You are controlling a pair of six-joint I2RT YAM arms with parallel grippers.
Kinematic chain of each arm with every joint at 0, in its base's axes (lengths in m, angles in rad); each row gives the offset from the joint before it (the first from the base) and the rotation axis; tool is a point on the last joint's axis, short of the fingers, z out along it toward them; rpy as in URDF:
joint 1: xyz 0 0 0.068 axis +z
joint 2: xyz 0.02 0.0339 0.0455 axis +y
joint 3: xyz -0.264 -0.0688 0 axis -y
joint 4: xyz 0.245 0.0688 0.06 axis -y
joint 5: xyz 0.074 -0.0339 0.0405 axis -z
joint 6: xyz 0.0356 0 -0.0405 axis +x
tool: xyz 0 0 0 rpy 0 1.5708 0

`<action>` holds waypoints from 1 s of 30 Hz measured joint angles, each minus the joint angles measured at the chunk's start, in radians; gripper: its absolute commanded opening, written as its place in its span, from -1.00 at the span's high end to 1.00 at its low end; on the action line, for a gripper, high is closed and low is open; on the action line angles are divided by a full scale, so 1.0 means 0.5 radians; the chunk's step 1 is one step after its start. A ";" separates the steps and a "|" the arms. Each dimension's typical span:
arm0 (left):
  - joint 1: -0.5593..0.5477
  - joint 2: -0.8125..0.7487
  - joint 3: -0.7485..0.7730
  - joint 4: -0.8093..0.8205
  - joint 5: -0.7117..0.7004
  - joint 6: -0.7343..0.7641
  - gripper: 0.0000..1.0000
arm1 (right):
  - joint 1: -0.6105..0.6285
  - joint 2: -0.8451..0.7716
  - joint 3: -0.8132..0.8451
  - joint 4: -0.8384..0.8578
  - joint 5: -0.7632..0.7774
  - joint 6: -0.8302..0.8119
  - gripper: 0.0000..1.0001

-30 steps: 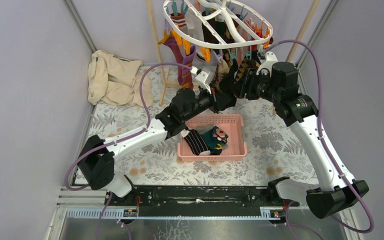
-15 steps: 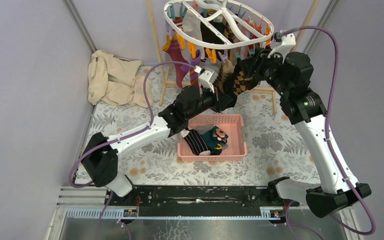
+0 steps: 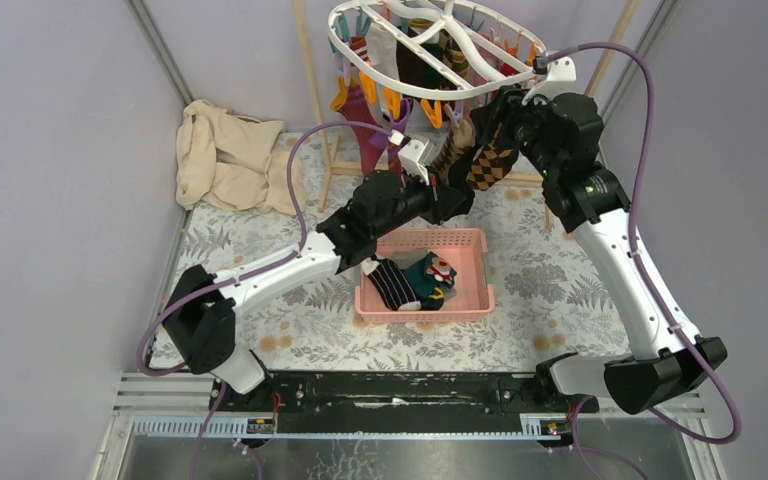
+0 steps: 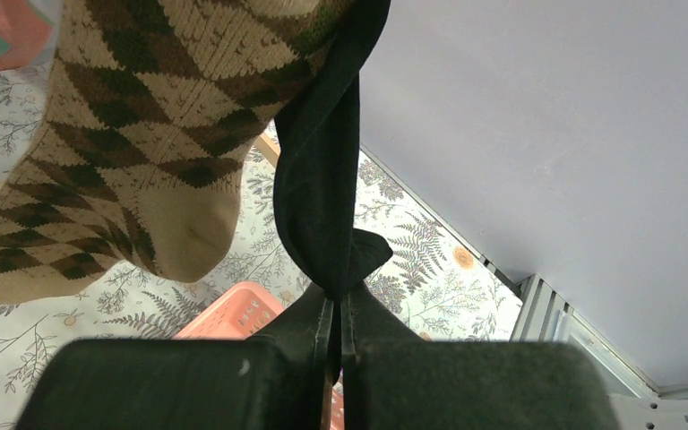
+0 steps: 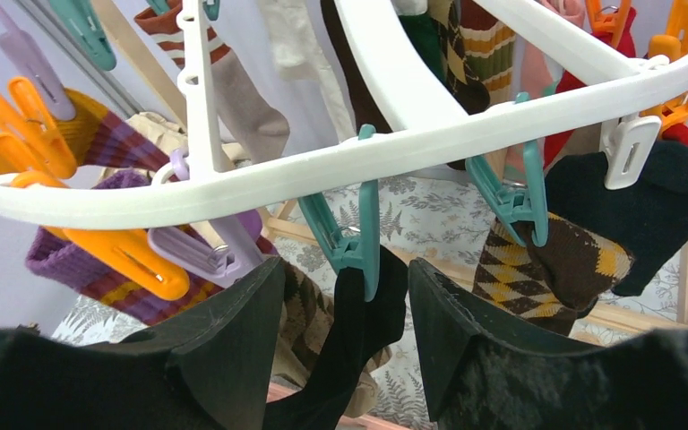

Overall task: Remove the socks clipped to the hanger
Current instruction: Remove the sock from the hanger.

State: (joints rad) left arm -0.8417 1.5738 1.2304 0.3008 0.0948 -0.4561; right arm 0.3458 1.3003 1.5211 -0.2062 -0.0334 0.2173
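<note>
Both arms (image 3: 290, 265) reach upward, left tool (image 4: 336, 309) pinching a black sock (image 4: 318, 179), right tool (image 5: 345, 269) spread around its clip (image 5: 348, 235).

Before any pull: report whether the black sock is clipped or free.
Clipped: a teal clip on the hanger pinches the top of the black sock; the open right gripper straddles it.
</note>
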 measured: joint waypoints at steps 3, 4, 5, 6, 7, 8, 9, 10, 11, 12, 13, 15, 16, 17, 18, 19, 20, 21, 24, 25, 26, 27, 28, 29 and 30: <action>0.000 0.000 0.000 -0.003 0.000 0.000 1.00 | 0.019 0.021 0.000 0.022 0.056 -0.022 -0.22; 0.000 0.000 0.000 -0.003 0.000 0.000 1.00 | 0.027 0.026 0.000 0.027 0.078 -0.030 -0.22; 0.000 0.000 0.000 -0.003 0.000 0.000 1.00 | 0.036 0.030 0.000 0.034 0.093 -0.037 -0.22; 0.000 0.000 0.000 -0.003 0.000 0.000 1.00 | 0.044 0.034 0.000 0.043 0.106 -0.045 -0.22; 0.000 0.000 0.000 -0.003 0.000 0.000 1.00 | 0.053 0.039 0.000 0.056 0.124 -0.055 -0.23; 0.000 0.000 0.000 -0.003 0.000 0.000 1.00 | 0.063 0.047 0.002 0.069 0.144 -0.063 -0.22; 0.000 0.001 0.001 -0.003 0.000 0.000 1.00 | 0.069 0.055 0.004 0.074 0.156 -0.071 -0.22; 0.000 0.002 0.003 -0.004 0.000 0.000 1.00 | 0.075 0.064 0.005 0.082 0.172 -0.079 -0.23; 0.000 0.004 0.005 -0.003 0.000 0.001 1.00 | 0.082 0.075 0.008 0.083 0.195 -0.086 -0.23; 0.000 0.005 0.005 -0.004 0.000 0.001 1.00 | 0.092 0.090 0.015 0.085 0.215 -0.098 -0.22; 0.000 0.005 0.005 -0.004 0.000 0.001 1.00 | 0.100 0.106 0.025 0.086 0.238 -0.107 -0.22; 0.000 0.008 0.005 -0.005 0.000 0.002 1.00 | 0.124 0.145 0.053 0.093 0.297 -0.130 -0.22; 0.000 0.008 0.005 -0.005 0.000 0.001 1.00 | 0.134 0.158 0.063 0.095 0.314 -0.140 -0.23; 0.000 0.008 0.005 -0.005 0.000 0.002 1.00 | 0.148 0.172 0.070 0.098 0.346 -0.152 -0.23; 0.000 0.008 0.005 -0.005 0.000 0.002 1.00 | 0.160 0.180 0.072 0.108 0.372 -0.164 -0.23; 0.000 0.008 0.005 -0.005 0.000 0.002 1.00 | 0.173 0.186 0.072 0.114 0.401 -0.174 -0.23; 0.000 0.008 0.005 -0.005 0.000 0.002 1.00 | 0.184 0.190 0.072 0.117 0.426 -0.182 -0.23; 0.000 0.008 0.005 -0.005 -0.001 0.002 1.00 | 0.194 0.192 0.072 0.124 0.454 -0.189 -0.22; 0.000 0.008 0.005 -0.005 -0.001 0.002 1.00 | 0.209 0.194 0.072 0.143 0.506 -0.203 -0.15; 0.000 0.008 0.005 -0.005 -0.001 0.002 1.00 | 0.211 0.194 0.072 0.156 0.519 -0.205 -0.11; 0.000 0.008 0.005 -0.005 -0.001 0.002 1.00 | 0.212 0.195 0.072 0.170 0.523 -0.208 -0.08; 0.000 0.008 0.005 -0.005 -0.001 0.002 1.00 | 0.212 0.195 0.072 0.181 0.531 -0.209 -0.03; 0.000 0.008 0.005 -0.005 -0.001 0.002 1.00 | 0.212 0.196 0.072 0.186 0.540 -0.211 0.03; 0.000 0.008 0.005 -0.005 -0.001 0.002 1.00 | 0.212 0.199 0.073 0.189 0.550 -0.211 0.08; 0.000 0.008 0.005 -0.005 -0.001 0.002 1.00 | 0.212 0.205 0.078 0.190 0.555 -0.214 0.12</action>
State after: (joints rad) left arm -0.8417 1.5776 1.2327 0.2981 0.0944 -0.4549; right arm 0.4519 1.4029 1.5600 -0.1112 0.2443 0.1104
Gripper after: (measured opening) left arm 0.040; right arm 0.504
